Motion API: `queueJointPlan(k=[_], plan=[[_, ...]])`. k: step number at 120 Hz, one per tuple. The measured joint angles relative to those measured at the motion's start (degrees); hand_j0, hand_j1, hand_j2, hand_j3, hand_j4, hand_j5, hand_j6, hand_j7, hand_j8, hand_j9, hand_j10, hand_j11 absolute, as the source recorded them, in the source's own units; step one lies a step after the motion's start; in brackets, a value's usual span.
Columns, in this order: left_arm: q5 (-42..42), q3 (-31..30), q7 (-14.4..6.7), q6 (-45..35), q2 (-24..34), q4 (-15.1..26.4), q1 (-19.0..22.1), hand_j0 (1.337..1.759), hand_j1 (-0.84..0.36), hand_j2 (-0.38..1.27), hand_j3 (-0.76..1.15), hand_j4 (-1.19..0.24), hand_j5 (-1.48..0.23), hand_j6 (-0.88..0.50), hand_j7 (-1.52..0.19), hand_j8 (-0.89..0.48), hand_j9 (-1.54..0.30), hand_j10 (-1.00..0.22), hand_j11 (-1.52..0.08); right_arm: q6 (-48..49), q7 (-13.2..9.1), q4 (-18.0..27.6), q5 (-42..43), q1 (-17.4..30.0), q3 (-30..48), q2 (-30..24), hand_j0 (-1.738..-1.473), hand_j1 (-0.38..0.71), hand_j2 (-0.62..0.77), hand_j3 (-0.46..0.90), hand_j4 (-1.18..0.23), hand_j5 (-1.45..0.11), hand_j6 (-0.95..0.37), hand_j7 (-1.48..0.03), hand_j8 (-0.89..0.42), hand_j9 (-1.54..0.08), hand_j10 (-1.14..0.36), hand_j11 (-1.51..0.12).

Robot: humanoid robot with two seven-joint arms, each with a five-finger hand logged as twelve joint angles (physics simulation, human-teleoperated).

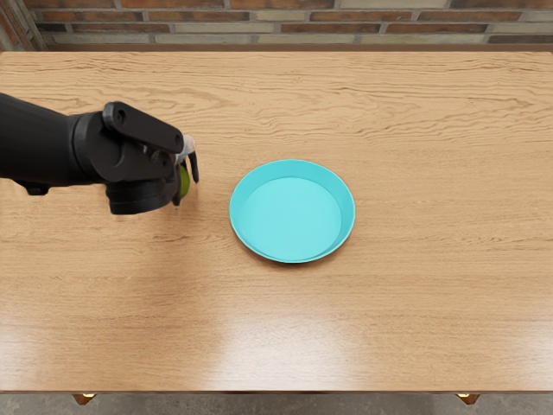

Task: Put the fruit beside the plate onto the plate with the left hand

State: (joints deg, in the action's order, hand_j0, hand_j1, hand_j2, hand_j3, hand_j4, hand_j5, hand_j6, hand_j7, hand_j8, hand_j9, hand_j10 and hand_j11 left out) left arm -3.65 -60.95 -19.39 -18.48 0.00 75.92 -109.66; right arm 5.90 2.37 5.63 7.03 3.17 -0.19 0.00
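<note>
Entering from the picture's left edge, a black robot arm ends in the black five-finger left hand [143, 173], which lies to the left of the round turquoise plate [347, 220] and near it, with a strip of bare wood between them. The hand is closed around the small green fruit [183, 181]: its fingers [194, 166] curl over the side of the fruit that faces the plate, and the palm covers the far side.

Only a narrow green sliver of the fruit shows between palm and fingers, at the edge of the hand nearest the plate. Its shape, its long axis and the way it points cannot be told, since most of it is hidden. Whether it rests on the wood or is raised off it cannot be told either. The fruit is left of the plate and not on it; the shallow dish of the plate holds nothing.

Count:
- one plate
- one fruit
- one hand with its arm

All lie on the light brown wooden table [415, 328], whose grain runs left to right. The plate sits close to the table's middle. Beyond the plate, past the far edge of the table, runs a red brick wall [259, 22].
</note>
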Motion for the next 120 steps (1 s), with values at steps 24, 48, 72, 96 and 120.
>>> queueJointPlan(k=[24,48,72,96,120], plan=[[0.0,0.2,-0.5,0.1,0.0,0.9,-5.3,1.653,-0.29,0.2,0.0,-0.64,-0.92,-0.4,-0.87,-0.26,-0.88,-0.39,-0.89,0.0,0.0,0.0,0.0,0.0,0.0,0.0,-1.658,-0.31,-0.01,0.0,-0.04,-0.05,-0.04,-0.05,-0.04,-0.05,-0.04,-0.05],[0.1,3.5,-0.7,2.0,0.0,2.2,-9.2,1.653,-0.31,0.24,0.0,-0.64,-0.91,-0.39,-0.86,-0.25,-0.87,-0.38,-0.89,0.0,0.0,0.0,0.0,0.0,0.0,0.0,-1.658,-0.31,-0.01,0.0,-0.04,-0.05,-0.04,-0.05,-0.04,-0.05,-0.04,-0.05],[0.6,10.4,-0.7,4.3,0.0,5.2,-11.5,1.653,-0.3,0.23,0.0,-0.63,-0.92,-0.39,-0.86,-0.25,-0.87,-0.4,-0.89,0.0,0.0,0.0,0.0,0.0,0.0,0.0,-1.658,-0.31,-0.01,0.0,-0.04,-0.05,-0.04,-0.05,-0.04,-0.05,-0.04,-0.05],[0.9,16.9,-0.8,4.8,0.0,7.7,-10.5,1.653,-0.29,0.23,0.0,-0.62,-0.93,-0.4,-0.87,-0.26,-0.88,-0.41,-0.89,0.0,0.0,0.0,0.0,0.0,0.0,0.0,-1.658,-0.31,-0.01,0.0,-0.04,-0.05,-0.04,-0.05,-0.04,-0.05,-0.04,-0.05],[2.0,20.9,-0.9,4.9,0.0,7.6,-6.8,1.654,-0.29,0.22,0.0,-0.62,-0.93,-0.4,-0.87,-0.26,-0.88,-0.41,-0.89,0.0,0.0,0.0,0.0,0.0,0.0,0.0,-1.658,-0.31,-0.01,0.0,-0.04,-0.05,-0.04,-0.05,-0.04,-0.05,-0.04,-0.05]])
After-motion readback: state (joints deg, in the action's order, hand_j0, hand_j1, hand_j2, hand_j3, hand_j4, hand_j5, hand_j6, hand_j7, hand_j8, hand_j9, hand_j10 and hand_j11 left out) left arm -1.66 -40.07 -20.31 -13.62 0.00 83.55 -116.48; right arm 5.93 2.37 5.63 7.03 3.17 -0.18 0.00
